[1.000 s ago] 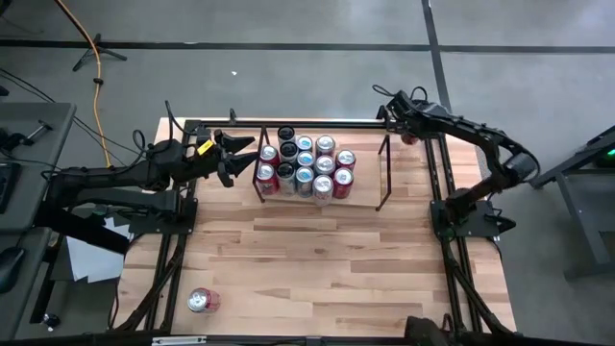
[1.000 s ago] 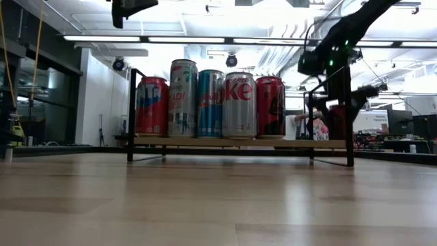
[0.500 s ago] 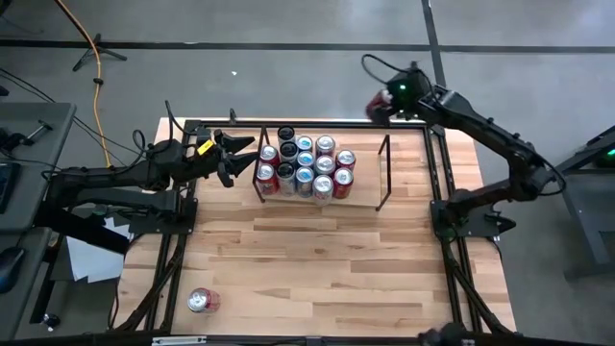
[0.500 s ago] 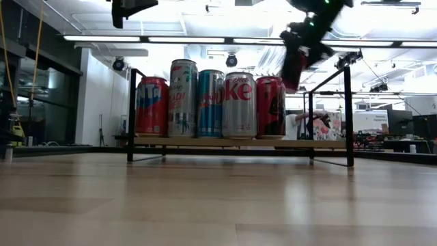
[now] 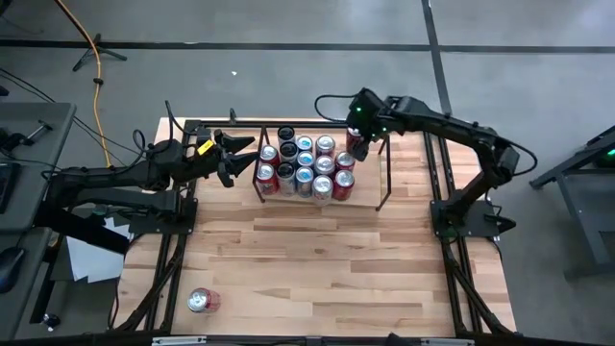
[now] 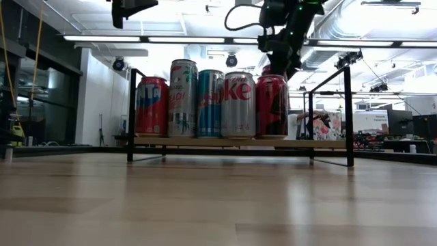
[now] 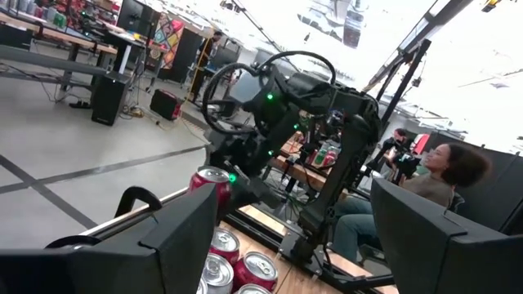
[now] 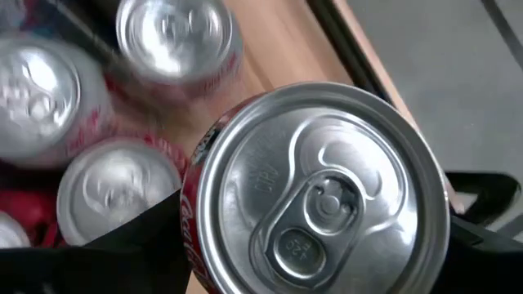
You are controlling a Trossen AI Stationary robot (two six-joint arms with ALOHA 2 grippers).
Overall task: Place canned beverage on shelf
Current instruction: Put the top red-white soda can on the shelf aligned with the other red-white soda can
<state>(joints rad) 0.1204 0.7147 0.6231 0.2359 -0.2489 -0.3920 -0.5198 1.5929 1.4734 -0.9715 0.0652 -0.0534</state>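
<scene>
Right gripper is over the shelf, near its far edge and just past the right end of the can cluster. It pinches a red can between its two fingers; the can stands upright, its silver lid and pull tab facing the wrist camera. In the low view the right gripper comes down from above, with the red can mostly hidden behind the front row. Cannot tell whether the can's base touches the shelf top.

Shelf sits at the far edge of the wooden table, roughly centred between the side rails. The cluster of cans fills its left part in tight rows; the right part of the shelf top is bare. From table height, five cans stand in the front row, shoulder to shoulder.

Left gripper hangs just beside the shelf's left end, fingers spread, holding nothing, apart from the nearest can. Its wrist view looks across the shelf at the right arm and the red can.

One more can lies near the table's front left corner, well apart from everything else.

A person sits in the room beyond the table.
</scene>
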